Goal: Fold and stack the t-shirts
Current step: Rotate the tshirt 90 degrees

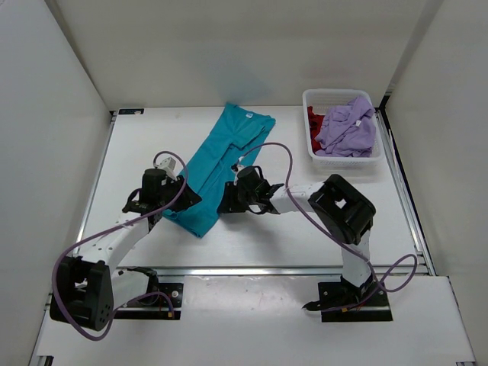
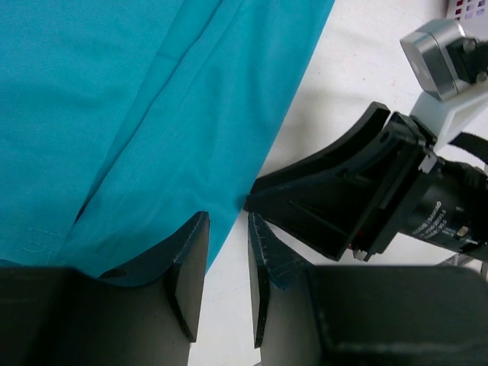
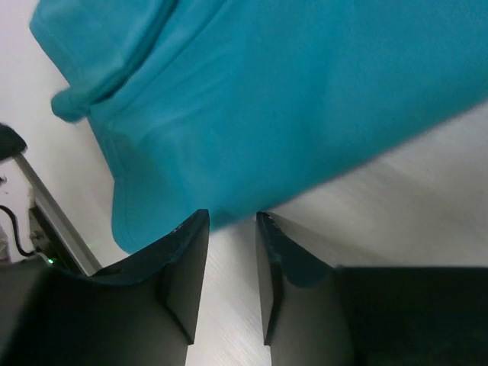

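White worktop (image 1: 252, 244), teal t-shirt (image 1: 221, 164) folded lengthwise at its middle, mesh basket (image 1: 345, 158) far right holding lavender t-shirt (image 1: 347, 126) and dark red t-shirt (image 1: 314, 122), left end effector (image 2: 227, 217) and right end effector (image 3: 232, 217) slightly parted at the teal shirt's near end, gripping nothing.

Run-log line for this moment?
teal shirt: folded lengthwise | left claw: open, at near end | right claw: open, at edge | lavender shirt, red shirt: in basket
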Controlling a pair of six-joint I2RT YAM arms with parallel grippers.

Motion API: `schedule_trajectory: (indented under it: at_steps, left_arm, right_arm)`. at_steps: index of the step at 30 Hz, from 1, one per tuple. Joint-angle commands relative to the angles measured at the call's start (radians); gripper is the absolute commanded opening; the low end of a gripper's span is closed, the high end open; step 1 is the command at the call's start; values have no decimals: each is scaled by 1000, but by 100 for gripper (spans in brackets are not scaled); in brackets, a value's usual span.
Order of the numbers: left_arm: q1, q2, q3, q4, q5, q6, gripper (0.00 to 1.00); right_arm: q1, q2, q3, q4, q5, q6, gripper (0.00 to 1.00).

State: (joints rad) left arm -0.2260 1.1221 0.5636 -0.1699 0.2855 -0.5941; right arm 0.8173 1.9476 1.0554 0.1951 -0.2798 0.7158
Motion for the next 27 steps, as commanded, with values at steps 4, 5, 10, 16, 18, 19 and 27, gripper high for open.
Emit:
schedule_trajectory:
  at_steps: [4, 5, 10, 16, 18, 19, 27]
  left_arm:
    - [-15, 1, -2, -2, -2, 20, 37]
    - [-24, 7, -1, -2, 3, 25, 38]
    - [-108, 42, -2, 13, -34, 8, 38]
    - [-220, 103, -4, 24, -55, 4, 39]
    - [-228, 91, -16, 1, -101, 22, 40]
    - [-220, 81, -22, -19, -115, 23, 42]
    - [-159, -1, -125, -60, -183, 51, 48]
  right_arm:
    - [-24, 63, 55, 34, -22, 33, 6]
    - [-35, 51, 39, 15, -19, 36, 3]
    - [-136, -148, -128, -19, -4, -41, 0]
    - [-285, -355, -293, -151, -42, -160, 12]
    - [-313, -424, -349, -160, -67, -162, 30]
    - [-316, -464, -360, -172, -67, -161, 35]
    - [-187, -616, -531, -184, -42, -107, 37]
